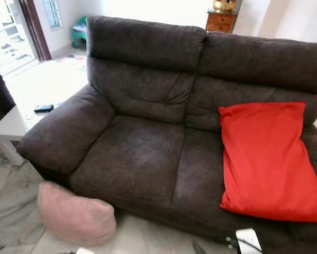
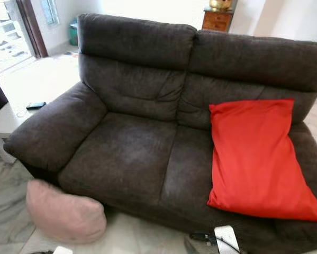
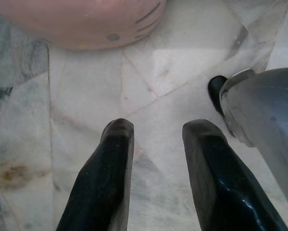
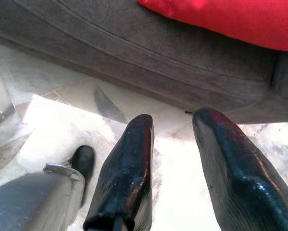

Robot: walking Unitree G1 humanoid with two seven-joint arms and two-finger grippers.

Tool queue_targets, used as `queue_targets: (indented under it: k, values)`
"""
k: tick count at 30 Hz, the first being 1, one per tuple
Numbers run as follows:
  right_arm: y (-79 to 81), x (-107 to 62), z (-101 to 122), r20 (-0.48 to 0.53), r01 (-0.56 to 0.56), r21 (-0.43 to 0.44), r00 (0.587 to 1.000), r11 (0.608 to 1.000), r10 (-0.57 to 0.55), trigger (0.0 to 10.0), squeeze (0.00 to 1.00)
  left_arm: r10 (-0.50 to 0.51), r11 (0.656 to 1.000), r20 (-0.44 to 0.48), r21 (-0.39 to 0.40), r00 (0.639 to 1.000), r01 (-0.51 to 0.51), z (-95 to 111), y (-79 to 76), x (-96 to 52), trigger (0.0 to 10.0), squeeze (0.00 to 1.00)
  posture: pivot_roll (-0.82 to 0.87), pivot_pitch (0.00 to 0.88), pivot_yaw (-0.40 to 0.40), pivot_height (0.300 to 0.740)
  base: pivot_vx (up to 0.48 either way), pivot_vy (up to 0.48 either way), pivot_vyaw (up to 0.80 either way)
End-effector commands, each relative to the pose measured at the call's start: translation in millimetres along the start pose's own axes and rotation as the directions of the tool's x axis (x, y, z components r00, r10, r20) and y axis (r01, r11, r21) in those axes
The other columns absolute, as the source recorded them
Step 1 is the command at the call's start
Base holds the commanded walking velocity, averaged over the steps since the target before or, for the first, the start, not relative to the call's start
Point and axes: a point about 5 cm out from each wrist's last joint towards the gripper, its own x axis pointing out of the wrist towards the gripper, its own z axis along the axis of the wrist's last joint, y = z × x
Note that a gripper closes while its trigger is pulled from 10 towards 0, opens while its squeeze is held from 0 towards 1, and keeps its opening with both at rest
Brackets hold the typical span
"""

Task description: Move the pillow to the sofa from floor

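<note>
Both sets of jaws hang spread and empty over the floor (image 3: 86,96); pink pillow (image 1: 76,216) not grabbed yet, sofa (image 1: 147,159) waiting.

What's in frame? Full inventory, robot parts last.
Sofa: 1, dark brown, two seats, centre.
Red pillow: 1, leaning on the sofa's right seat and backrest.
Pink pillow: 1, on the floor by the sofa's front left corner.
Side table: 1, white, left of the sofa arm.
Dark device: 1, black, on the side table.
Wooden cabinet: 1, brown, behind the sofa.
Floor: pale marble tiles.
Left gripper: black, jaws open, over the floor near the pink pillow.
Right gripper: black, jaws open, by the sofa's front edge.
</note>
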Motion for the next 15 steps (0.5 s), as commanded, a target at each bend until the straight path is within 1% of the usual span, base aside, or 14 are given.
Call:
queue_targets:
  k: [1, 4, 5, 7, 13, 15]
  values:
    - [-2.5, 0.7, 1.2, 0.0, -0.011, 0.01, 1.0, 1.0, 0.011, 10.0, 0.0, -0.012, 1.0, 0.005, -0.008, 1.0, 0.012, 3.0, -3.1, 0.8, 10.0, 0.0, -0.02, 0.085, -0.022, 0.74, 0.0, 0.304, 0.0]
    - [4.7, 0.4, 2.0, 0.002, -0.05, 0.032, 0.999, 0.998, 0.05, 10.0, 0.0, -0.012, 1.0, 0.008, -0.021, 1.0, 0.012, 5.2, -0.8, 1.3, 10.0, 0.0, -0.03, 0.094, -0.02, 0.74, 0.0, 0.311, 0.0]
    - [4.7, 0.4, 2.0, 0.002, -0.05, 0.032, 0.999, 0.998, 0.05, 10.0, 0.0, -0.012, 1.0, 0.008, -0.021, 1.0, 0.012, 5.2, -0.8, 1.3, 10.0, 0.0, -0.03, 0.094, -0.02, 0.74, 0.0, 0.311, 0.0]
    - [5.6, 0.2, 1.7, 0.001, -0.052, 0.035, 0.999, 0.998, 0.052, 10.0, 0.0, -0.005, 0.999, 0.009, -0.045, 1.0, 0.006, 6.4, 1.8, 1.7, 10.0, 0.0, -0.03, 0.1, -0.016, 0.74, 0.0, 0.308, 0.0]
    - [5.3, -0.7, -1.4, -0.007, -0.05, 0.047, 0.999, 0.998, 0.05, 10.0, 0.0, 0.001, 0.999, 0.013, -0.042, 1.0, -0.001, 9.4, 6.4, 2.4, 10.0, 0.0, -0.03, 0.105, -0.011, 0.74, 0.0, 0.309, 0.0]
    - [5.0, -1.2, -3.5, -0.015, -0.052, 0.071, 0.998, 0.996, 0.053, 10.0, 0.0, 0.003, 0.999, 0.009, -0.039, 1.0, -0.002, 8.7, 6.8, 2.4, 10.0, 0.0, -0.03, 0.1, -0.01, 0.74, 0.0, 0.309, 0.0]
